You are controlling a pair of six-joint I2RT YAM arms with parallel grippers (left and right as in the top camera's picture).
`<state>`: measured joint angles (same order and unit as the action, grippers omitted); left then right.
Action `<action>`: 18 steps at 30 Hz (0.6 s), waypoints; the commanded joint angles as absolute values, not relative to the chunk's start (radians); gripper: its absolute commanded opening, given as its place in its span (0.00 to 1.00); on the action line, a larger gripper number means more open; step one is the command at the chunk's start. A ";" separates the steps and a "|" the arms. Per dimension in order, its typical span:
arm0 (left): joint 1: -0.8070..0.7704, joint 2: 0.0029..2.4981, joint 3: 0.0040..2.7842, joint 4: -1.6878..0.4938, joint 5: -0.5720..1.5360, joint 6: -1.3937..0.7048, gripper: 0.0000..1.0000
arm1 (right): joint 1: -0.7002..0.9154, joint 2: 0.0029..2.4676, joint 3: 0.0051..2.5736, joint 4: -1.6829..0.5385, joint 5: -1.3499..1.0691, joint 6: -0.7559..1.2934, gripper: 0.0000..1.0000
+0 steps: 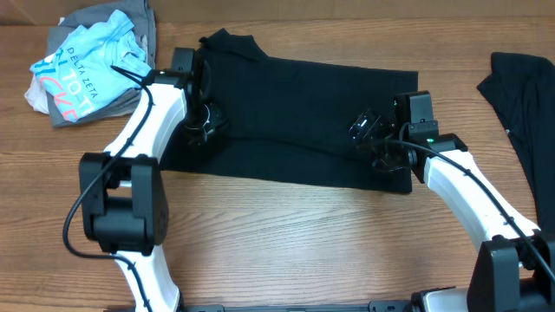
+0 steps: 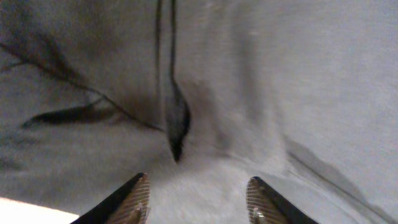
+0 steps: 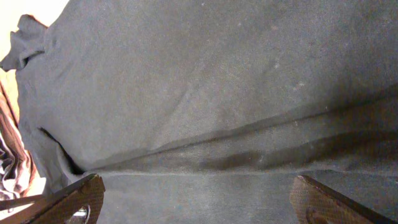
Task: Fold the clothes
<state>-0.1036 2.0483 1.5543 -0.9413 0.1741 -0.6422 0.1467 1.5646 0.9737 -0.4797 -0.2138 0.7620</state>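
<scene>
A black T-shirt lies flat across the middle of a wooden surface, spread as a long band from left to right. The left gripper hangs over the shirt's left end, jaws apart above a crease in the cloth. The right gripper hangs over the right end, close to the near edge, jaws wide apart and holding nothing. A light blue shirt sits heaped at the far left corner, and another dark garment lies at the right edge. For a clean fold, both jaws should probably pinch matching edges through every layer and lift together.
</scene>
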 commanded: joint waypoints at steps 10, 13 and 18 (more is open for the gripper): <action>-0.097 2.137 1.551 -0.881 0.158 -0.663 0.41 | 0.152 1.568 0.968 -0.468 -0.218 0.759 1.00; -0.097 2.137 1.554 -0.877 0.158 -0.663 0.35 | 0.152 1.568 0.968 -0.468 -0.218 0.758 1.00; -0.097 2.137 1.559 -0.854 0.170 -0.663 0.25 | 0.152 1.568 0.968 -0.466 -0.218 0.758 1.00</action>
<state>-0.1032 2.1376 1.5486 -0.8639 0.1715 -0.6559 0.1467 1.5646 0.9737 -0.4725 -0.2134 0.7620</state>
